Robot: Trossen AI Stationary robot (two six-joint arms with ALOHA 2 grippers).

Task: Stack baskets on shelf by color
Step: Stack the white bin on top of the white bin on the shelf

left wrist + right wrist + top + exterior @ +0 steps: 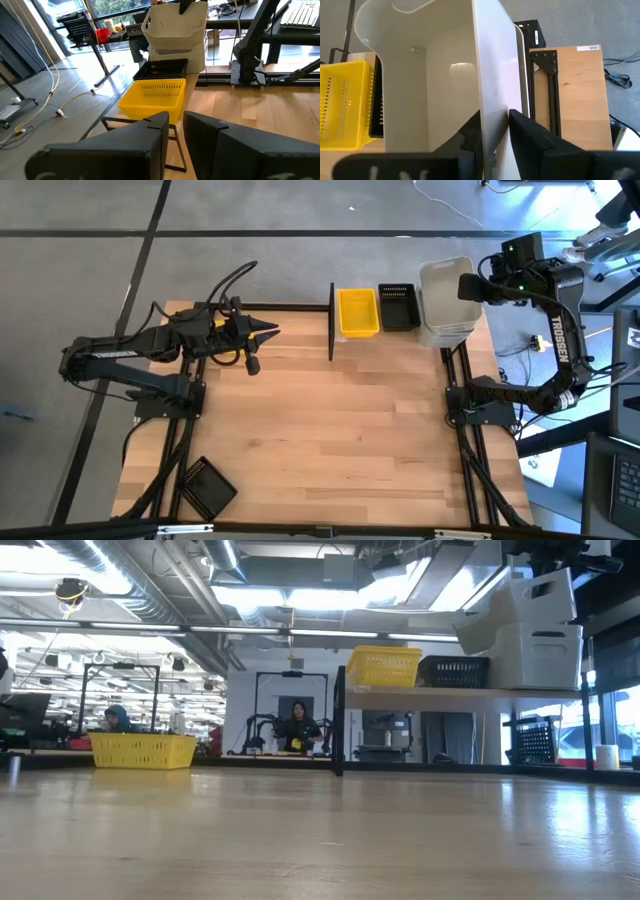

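Your right gripper (495,131) pinches the top whitish basket's (445,75) wall above the shelf (460,692); left gripper (262,332) hovers narrowly parted.

Shelf (400,332) at worktop (330,430) far edge. On it, left to right: one basket (358,312), second basket (398,307), then stacked bins (447,305), top bin tilted. Another basket (208,486) at near-left worktop corner.

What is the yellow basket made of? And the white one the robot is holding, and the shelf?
The yellow basket looks like glossy moulded plastic, with thin slots cut through its walls. The white basket, pinched by the right gripper, looks like smooth, slightly see-through plastic, since light glows through its wall. The shelf seems pale wood, though its grain is hard to see.
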